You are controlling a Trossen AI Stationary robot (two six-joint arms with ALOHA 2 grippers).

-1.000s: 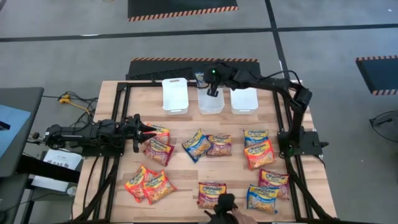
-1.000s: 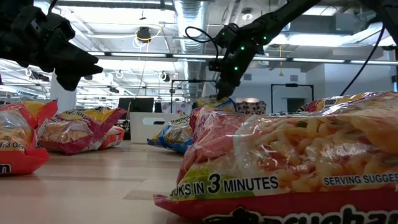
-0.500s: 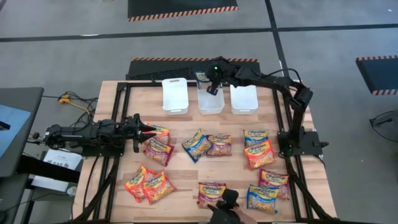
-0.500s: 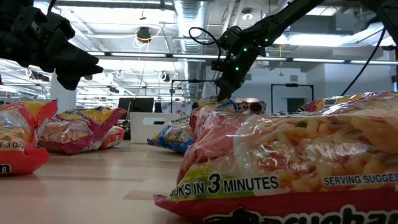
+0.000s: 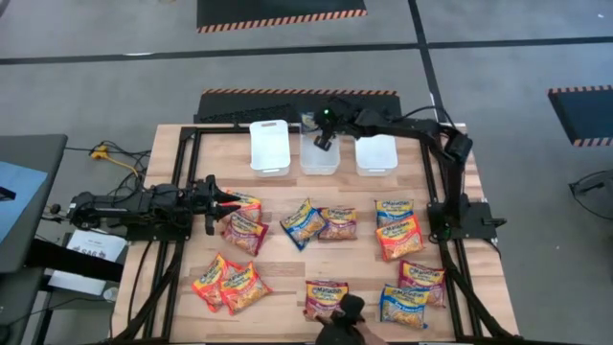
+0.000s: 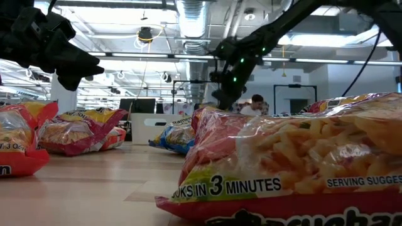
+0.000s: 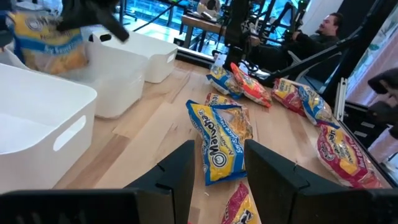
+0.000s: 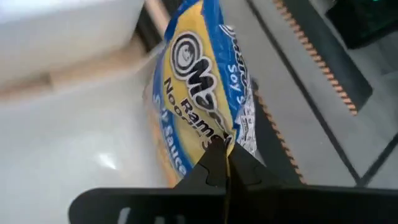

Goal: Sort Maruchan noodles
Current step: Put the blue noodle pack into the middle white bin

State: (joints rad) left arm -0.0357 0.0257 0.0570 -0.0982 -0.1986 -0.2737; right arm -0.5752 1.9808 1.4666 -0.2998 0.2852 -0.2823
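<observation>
Right gripper (image 5: 326, 139) hovering at 12 o'clock of the table (image 5: 287, 273), over the middle tub (image 5: 319, 165). Pinching a blue soy-sauce packet (image 8: 199, 81) by its edge, fingers clamped fully narrow on the film.

Compared with a second ago: lowering slightly over the tub mouth, hardly any sideways movement. In the low view, packet no longer hanging visibly below the gripper, so probably dipping toward or into the tub; depth not readable. Middle tub also looking nudged a touch toward 9 o'clock, possibly from contact; not certain.

Meaning for the task: looking like the tail end of a drop-off, release not yet done. Blue flavour seemingly going to the middle tub, with the left tub (image 5: 270, 149) and right tub (image 5: 376, 153) waiting for the other colours.

Left gripper (image 5: 225, 204) sitting unchanged at 9 o'clock, fingers partly apart, holding nothing, hanging just over the red-and-orange packets (image 5: 244, 230) there.

Remaining packets (image 5: 303, 223) lying spread from 9 through 6 to 3 o'clock, none shifting. Most of the sort still to do.

Watching for: film sticking to the pads on release, and the tub sliding further.
</observation>
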